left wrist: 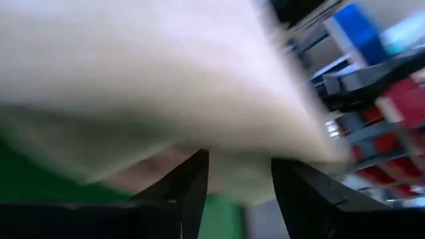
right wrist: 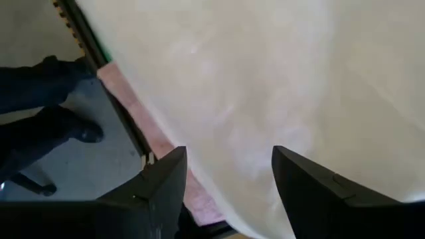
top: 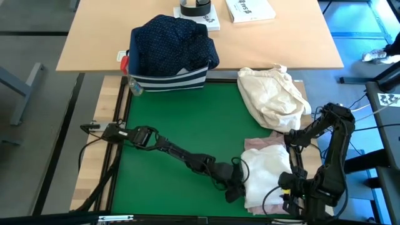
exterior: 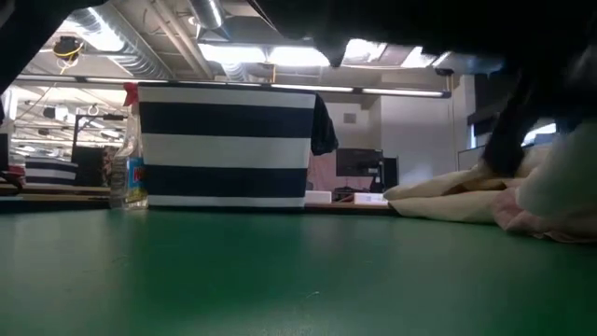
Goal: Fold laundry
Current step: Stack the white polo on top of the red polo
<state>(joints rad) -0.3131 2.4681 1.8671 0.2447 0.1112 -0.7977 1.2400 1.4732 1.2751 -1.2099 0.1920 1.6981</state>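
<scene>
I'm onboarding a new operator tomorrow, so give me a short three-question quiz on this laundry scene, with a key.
1. True or false: the navy dotted shirt lies flat on the green mat.
2. Which garment are both grippers working at? A. white shirt B. light grey jeans C. navy dotted shirt
3. Fill in: a pale pink top peeks out from under the white shirt, and beyond them on the mat lies a ______ cloth bundle.

Key
1. False: it is heaped in the striped bin at the mat's far edge.
2. A: the left gripper and right gripper are at its left and right sides, fingers apart.
3. Cream-beige.
</scene>
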